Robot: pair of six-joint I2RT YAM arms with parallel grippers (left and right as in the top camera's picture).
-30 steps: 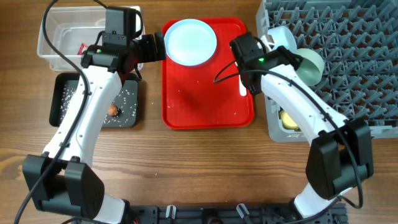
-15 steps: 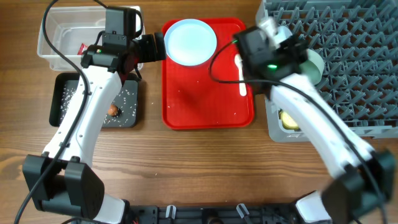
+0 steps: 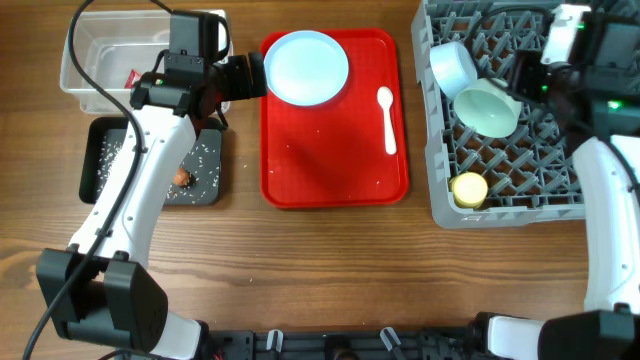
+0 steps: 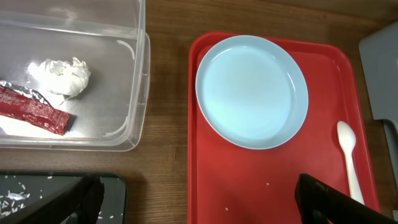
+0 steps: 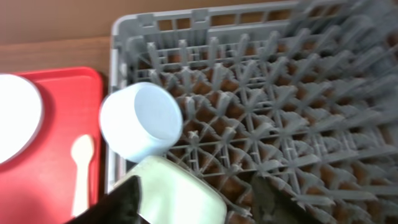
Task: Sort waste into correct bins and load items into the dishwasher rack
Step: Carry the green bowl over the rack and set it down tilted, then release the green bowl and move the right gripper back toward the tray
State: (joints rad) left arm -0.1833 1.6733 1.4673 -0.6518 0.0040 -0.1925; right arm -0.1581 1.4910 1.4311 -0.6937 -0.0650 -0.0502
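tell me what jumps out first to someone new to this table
The bright red serving tray in the middle of the table grabs the eye first, with a pale blue plate at its far end and a white spoon near its right edge. Next comes the big grey rack on the right, holding a pale blue bowl, a mint-green bowl and a small yellow cup.

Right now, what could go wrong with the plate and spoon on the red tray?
The pale blue plate lies flat on the red tray, so the open jaws of the left arm might shove it or drop it. The white spoon is thin and flat, so it could skid instead of lifting. The jaws of the right arm hang by the mint-green bowl in the rack and could bump it.
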